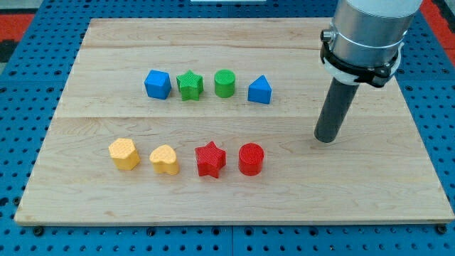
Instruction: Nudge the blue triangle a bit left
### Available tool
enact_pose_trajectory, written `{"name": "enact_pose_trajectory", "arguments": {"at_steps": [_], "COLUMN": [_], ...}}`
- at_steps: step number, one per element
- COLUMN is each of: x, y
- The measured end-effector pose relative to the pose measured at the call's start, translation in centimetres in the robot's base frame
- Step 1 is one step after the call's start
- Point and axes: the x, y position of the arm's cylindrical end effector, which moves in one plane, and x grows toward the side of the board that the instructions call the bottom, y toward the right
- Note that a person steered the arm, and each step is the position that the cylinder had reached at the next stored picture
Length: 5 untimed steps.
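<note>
The blue triangle (259,90) sits at the right end of the upper row on the wooden board (234,192). To its left in that row are a green cylinder (225,83), a green star (190,85) and a blue cube (157,84). My tip (325,138) rests on the board to the right of and below the blue triangle, clearly apart from it. The dark rod rises from the tip to the grey arm housing at the view's top right.
A lower row holds a yellow hexagon-like block (124,153), a yellow heart (165,159), a red star (210,158) and a red cylinder (251,158). A blue pegboard surface surrounds the board.
</note>
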Motion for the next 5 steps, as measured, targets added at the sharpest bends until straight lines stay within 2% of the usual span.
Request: {"name": "enact_pose_trajectory", "arguments": {"at_steps": [5], "x": [-2.1], "y": [0.0]}}
